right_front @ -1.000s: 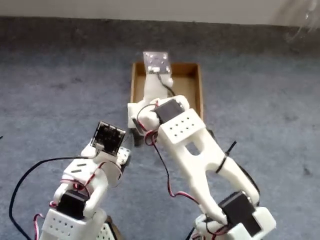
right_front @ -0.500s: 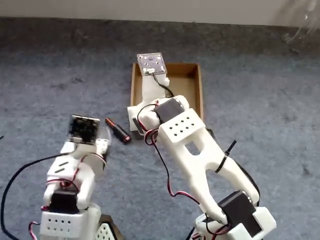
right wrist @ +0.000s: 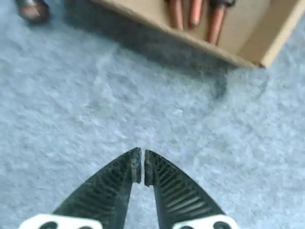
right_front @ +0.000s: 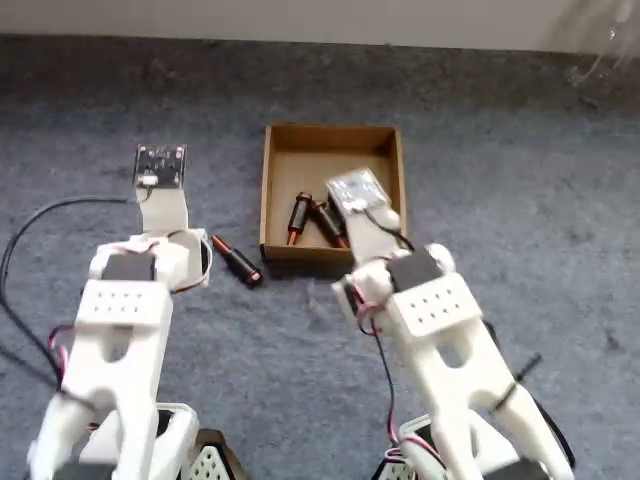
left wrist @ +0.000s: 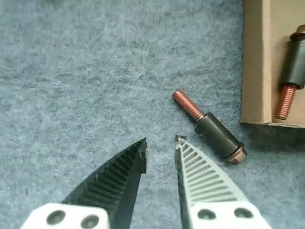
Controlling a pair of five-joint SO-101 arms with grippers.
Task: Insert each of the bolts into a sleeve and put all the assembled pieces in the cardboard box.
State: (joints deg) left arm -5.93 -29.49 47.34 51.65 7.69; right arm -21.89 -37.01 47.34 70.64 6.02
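The cardboard box [right_front: 268,190] sits mid-table with three sleeved bolts [right_front: 300,215] lying in it beside the right arm's wrist [right_front: 356,192]. Another bolt in its black sleeve [right_front: 238,261] lies on the carpet just left of the box's near corner. In the left wrist view this piece [left wrist: 217,134] lies just beyond and beside my left gripper [left wrist: 160,141], which is open and empty. My right gripper [right wrist: 141,157] is shut and empty above bare carpet, short of the box's near wall [right wrist: 200,44]. Three copper thread ends [right wrist: 193,12] show inside the box.
Grey carpet covers the table all around. The left arm [right_front: 135,290] stands left of the box, the right arm [right_front: 430,310] in front of it. A pale wall edge runs along the far side.
The left arm swung away to the left, uncovering the sleeved bolt on the carpet. The right arm pulled back out of the box, uncovering the pieces inside.
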